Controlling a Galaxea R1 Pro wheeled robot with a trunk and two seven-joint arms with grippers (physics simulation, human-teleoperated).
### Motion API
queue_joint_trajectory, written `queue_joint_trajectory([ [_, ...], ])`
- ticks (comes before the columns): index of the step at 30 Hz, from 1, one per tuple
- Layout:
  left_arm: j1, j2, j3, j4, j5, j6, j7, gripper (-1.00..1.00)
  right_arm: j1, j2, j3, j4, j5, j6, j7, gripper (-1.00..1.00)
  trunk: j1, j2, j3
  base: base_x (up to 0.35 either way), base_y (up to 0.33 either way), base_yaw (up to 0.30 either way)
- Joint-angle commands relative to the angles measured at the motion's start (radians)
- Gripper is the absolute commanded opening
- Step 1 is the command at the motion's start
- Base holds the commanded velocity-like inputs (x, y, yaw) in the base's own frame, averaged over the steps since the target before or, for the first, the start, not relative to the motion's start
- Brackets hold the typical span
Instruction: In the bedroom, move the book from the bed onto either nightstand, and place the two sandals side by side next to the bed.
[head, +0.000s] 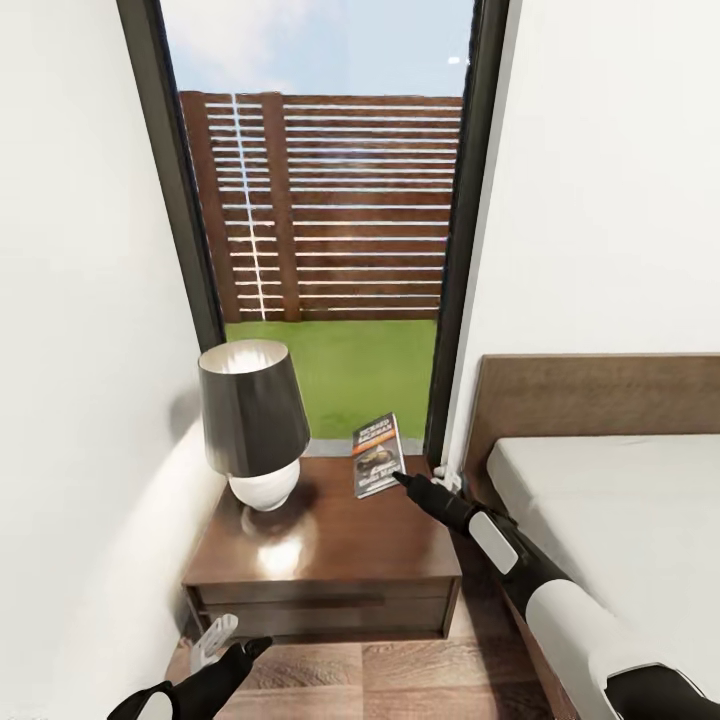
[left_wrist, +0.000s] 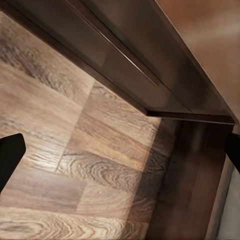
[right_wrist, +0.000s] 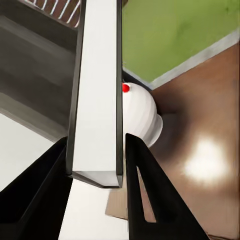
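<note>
Book over the nightstand

My right gripper (head: 400, 478) is clamped on the book (head: 378, 455), upright above the nightstand (head: 330, 550) near the lamp (head: 252, 420); my left gripper (head: 222, 635), beside the nightstand, is spread wide and holds nothing.

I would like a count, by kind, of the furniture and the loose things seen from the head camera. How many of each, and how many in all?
Nightstand: 1
Bed: 1
Lamp: 1
Book, held upright over the nightstand by the right gripper: 1
Total: 4
</note>
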Motion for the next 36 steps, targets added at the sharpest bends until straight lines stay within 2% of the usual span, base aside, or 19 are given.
queue_joint_trajectory([
  [1, -0.001, 0.0, 0.003, 0.0, 0.004, 0.007, -0.002, 1.0, -0.001, -0.001, 0.005, 0.0, -0.01, -0.003, 0.001, -1.0, 0.004, -0.008, -0.004, 0.0, 0.0, 0.0],
  [10, -0.001, 0.0, 0.003, 0.0, 0.003, 0.007, -0.001, 1.0, 0.0, -0.001, 0.008, 0.0, -0.009, -0.026, 0.002, -1.0, 0.038, -0.071, -0.032, 0.0, 0.0, 0.0],
  [36, -0.001, -0.001, 0.004, 0.018, -0.005, 0.003, 0.004, 1.0, 0.0, -0.002, 0.004, 0.0, -0.011, -0.014, -0.003, -1.0, 0.138, -0.253, -0.114, 0.0, 0.0, 0.0],
])
